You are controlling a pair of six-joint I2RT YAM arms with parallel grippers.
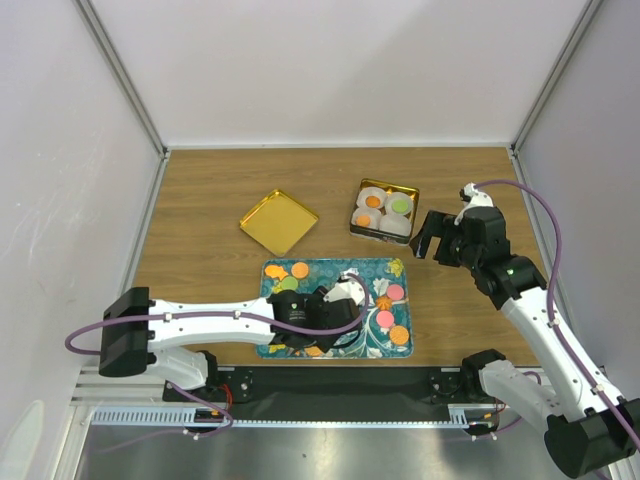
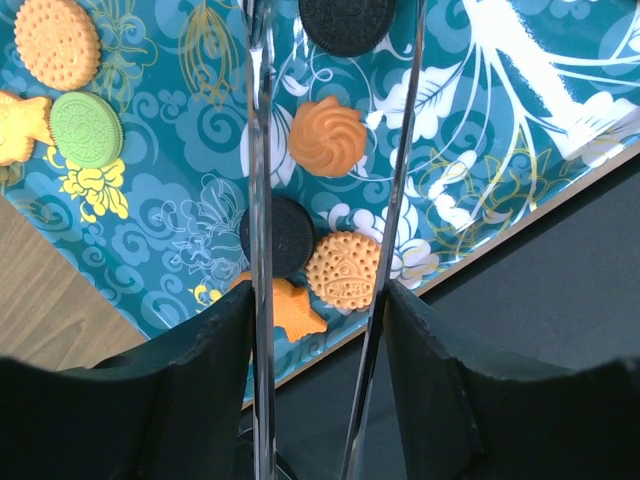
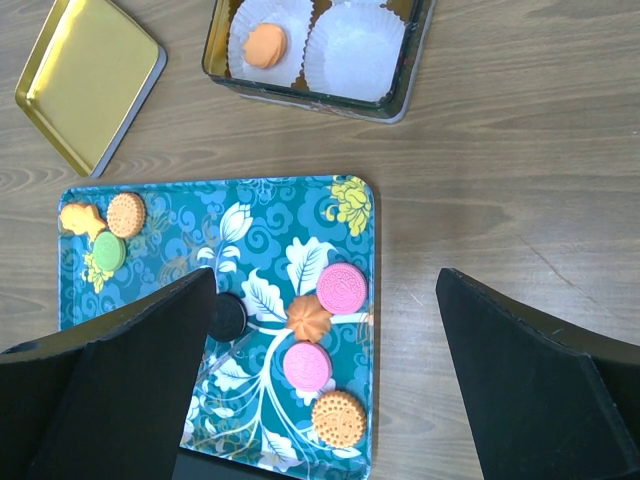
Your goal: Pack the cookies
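We see the left gripper [image 2: 333,75] half-parted astride an orange swirl cookie [image 2: 325,135] (untouched) on the teal tray [image 2: 180,180]; right gripper [image 3: 325,280] spread wide, empty.

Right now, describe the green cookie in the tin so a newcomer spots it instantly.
Find the open gold tin near the middle of the wooden table, beyond the teal tray. It holds four white paper cups; the green cookie sits in the far right one. Its neighbours are two orange cookies and an empty cup.
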